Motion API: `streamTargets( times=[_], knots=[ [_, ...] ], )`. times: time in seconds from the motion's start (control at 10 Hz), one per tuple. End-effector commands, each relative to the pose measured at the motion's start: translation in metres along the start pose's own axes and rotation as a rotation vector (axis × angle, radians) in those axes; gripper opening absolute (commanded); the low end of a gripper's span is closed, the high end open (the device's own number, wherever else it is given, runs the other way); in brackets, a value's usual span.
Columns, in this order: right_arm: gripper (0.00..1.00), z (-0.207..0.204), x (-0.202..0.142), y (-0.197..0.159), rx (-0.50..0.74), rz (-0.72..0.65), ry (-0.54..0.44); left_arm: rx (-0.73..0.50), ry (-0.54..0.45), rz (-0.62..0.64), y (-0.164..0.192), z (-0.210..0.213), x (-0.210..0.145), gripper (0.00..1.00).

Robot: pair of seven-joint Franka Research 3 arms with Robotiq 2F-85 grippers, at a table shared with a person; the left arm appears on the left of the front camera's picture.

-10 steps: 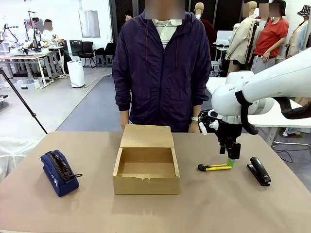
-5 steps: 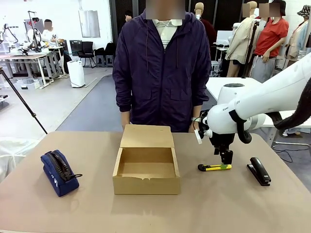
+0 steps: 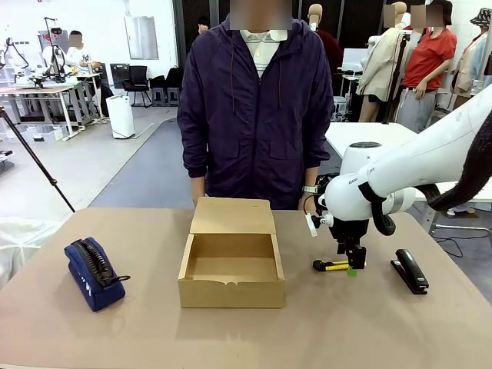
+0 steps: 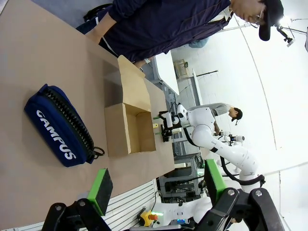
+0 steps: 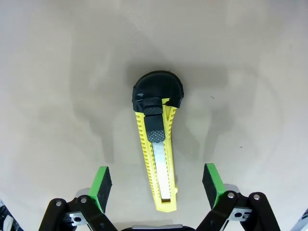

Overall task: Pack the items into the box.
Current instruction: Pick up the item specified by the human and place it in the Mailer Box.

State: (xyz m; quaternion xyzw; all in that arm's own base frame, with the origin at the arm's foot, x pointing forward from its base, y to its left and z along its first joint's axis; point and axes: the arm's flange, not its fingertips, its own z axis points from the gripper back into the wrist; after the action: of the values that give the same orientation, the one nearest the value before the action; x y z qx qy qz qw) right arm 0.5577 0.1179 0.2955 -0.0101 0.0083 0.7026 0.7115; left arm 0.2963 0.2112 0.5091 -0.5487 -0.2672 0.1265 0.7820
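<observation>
Two jaws of right gripper (image 5: pixel 156 182) apart, straddling yellow utility knife (image 5: pixel 157 154): likely light, stiff, slick plastic; best pinched mid-body.

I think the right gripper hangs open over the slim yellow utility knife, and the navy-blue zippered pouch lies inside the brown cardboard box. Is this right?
No: the navy-blue zippered pouch lies on the table beside the brown cardboard box, not inside it; the front view shows this. The rest is right.

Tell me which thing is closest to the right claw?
The yellow utility knife, between the right gripper's open fingers; the stapler and blue pouch lie farther off.
</observation>
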Motion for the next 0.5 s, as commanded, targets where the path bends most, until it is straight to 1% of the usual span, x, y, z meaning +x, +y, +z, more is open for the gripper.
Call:
streamTargets(
  times=[0.0, 0.3, 0.4],
  knots=[
    [1.0, -0.0042, 0.0013, -0.0055, -0.007, -0.009, 0.012, -0.023, -0.01, -0.001, -0.0026, 0.0002, 0.0011, 1.0],
    [1.0, -0.0052, 0.0016, -0.007, 0.01, -0.012, 0.01, -0.023, -0.01, -0.001, -0.0026, 0.0002, 0.0011, 1.0],
    [0.44, -0.0051, 0.0021, -0.0079, 0.031, -0.009, 0.004, -0.023, -0.01, -0.001, -0.0026, 0.0002, 0.0011, 1.0]
  ],
)
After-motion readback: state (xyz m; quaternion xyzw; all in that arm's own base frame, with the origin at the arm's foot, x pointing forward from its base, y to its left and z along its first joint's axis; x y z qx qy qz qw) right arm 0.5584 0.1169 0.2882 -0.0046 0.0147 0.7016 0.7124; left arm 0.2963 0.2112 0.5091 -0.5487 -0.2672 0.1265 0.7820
